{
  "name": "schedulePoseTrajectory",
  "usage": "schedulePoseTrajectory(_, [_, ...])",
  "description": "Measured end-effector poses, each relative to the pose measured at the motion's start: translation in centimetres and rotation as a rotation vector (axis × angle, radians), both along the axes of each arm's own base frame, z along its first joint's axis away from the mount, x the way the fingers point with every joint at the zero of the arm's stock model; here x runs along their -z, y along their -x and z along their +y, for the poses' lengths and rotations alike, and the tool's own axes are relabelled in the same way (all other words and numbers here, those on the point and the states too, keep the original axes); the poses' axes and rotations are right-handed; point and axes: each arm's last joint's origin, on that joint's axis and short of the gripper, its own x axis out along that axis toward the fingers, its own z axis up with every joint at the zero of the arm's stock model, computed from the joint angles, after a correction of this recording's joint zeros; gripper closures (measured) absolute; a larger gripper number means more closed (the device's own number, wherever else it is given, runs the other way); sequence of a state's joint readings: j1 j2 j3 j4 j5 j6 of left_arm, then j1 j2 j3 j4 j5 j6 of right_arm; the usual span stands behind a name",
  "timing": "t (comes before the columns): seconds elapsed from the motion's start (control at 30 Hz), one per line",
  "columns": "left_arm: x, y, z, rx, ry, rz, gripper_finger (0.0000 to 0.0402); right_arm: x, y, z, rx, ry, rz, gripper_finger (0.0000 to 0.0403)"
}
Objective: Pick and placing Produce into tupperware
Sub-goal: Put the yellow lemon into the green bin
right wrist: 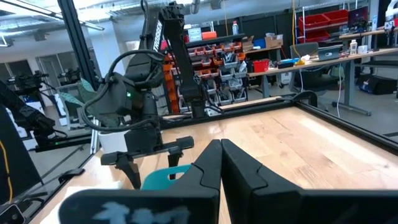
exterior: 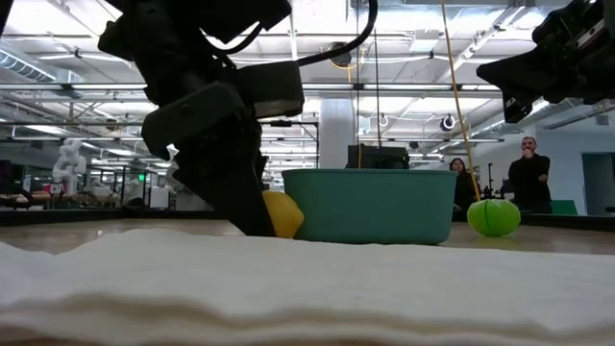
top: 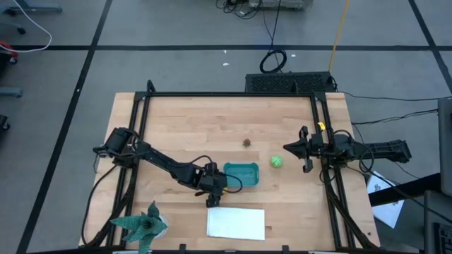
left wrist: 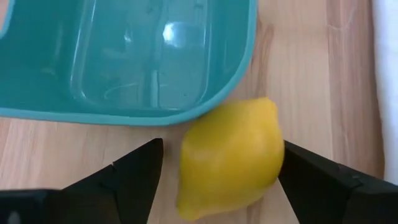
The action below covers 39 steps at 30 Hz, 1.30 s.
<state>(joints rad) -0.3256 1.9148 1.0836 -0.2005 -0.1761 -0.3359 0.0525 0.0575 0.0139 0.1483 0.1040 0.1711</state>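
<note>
The yellow lemon (left wrist: 230, 158) lies on the wooden table beside a corner of the teal tupperware (left wrist: 124, 56), which is empty. My left gripper (left wrist: 222, 155) is open and low over the lemon, one finger on each side. In the high view the left gripper (top: 212, 189) hides the lemon, just left of the tupperware (top: 241, 174). The green round piece (top: 276, 161) rests on the table right of the tub. The small brownish piece (top: 247, 142) lies toward the far edge. My right gripper (top: 302, 149) waits shut above the table's right side. My left gripper comes at the lemon from above, pointing down. One finger (left wrist: 317, 180) stands right against the lemon's side (left wrist: 273, 155), and I cannot tell whether it touches. The other finger (left wrist: 134, 174) stands a small gap away. The lemon lies on the table.
A flat white sheet (top: 236, 222) lies near the front edge, just before the tub. A green spiky potted plant (top: 141, 226) stands at the near left corner. A black frame (top: 226, 94) borders the table. In the low view, people (exterior: 527, 173) stand in the room behind.
</note>
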Motion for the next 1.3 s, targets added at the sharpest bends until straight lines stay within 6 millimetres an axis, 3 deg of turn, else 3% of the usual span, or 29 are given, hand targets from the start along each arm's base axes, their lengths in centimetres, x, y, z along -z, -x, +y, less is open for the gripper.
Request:
schedulePoseTrajectory(0.47, [0.0,0.1,0.0,0.025,0.0,0.014,0.0211,0.0,0.0,0.0,0.0,0.0,0.002,0.0403])
schedulePoseTrajectory(0.87, [-0.6,0.5,0.1,0.069,-0.017,0.035,0.019,0.0,0.0,0.0,0.0,0.0,0.001,0.0403])
schedulePoseTrajectory(1.03, [-2.8,1.0,0.2,0.078,-0.01,-0.006,0.0207,0.0,0.0,0.0,0.0,0.0,-0.001,0.0403])
schedulePoseTrajectory(1.3, [-6.3,2.1,0.9,0.091,-0.014,-0.059,0.0187,0.0,-0.1,0.0,0.0,0.0,0.007,0.0403])
